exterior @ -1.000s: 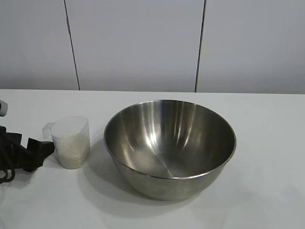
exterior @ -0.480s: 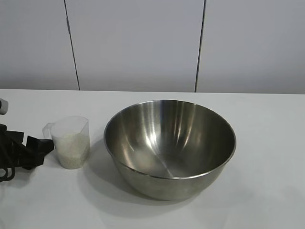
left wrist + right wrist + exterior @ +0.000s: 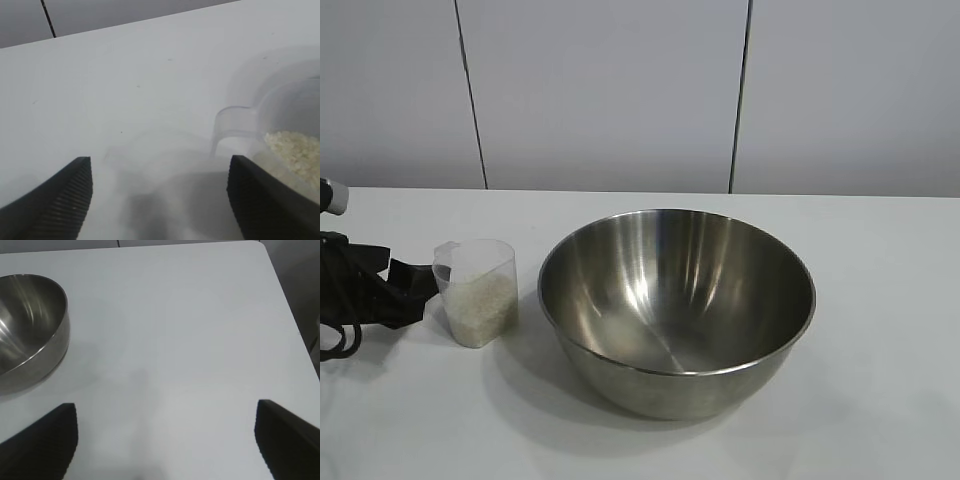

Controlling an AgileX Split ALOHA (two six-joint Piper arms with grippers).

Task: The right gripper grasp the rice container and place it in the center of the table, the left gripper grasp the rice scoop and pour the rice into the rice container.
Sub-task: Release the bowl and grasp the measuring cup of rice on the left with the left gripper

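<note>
The large round shiny stainless-steel bowl (image 3: 676,308) stands near the middle of the plain white bench (image 3: 880,300), empty inside. Just to its left, apart from it, is the small translucent plastic measuring cup (image 3: 476,291), about two-thirds full of white rice grains (image 3: 480,305). The left pincer (image 3: 160,192) reaches in from the left edge, right beside the cup's handle side; whether it grips the cup cannot be told. The right pincer (image 3: 165,435) hangs with fingers spread wide over bare bench, well right of the bowl.
</note>
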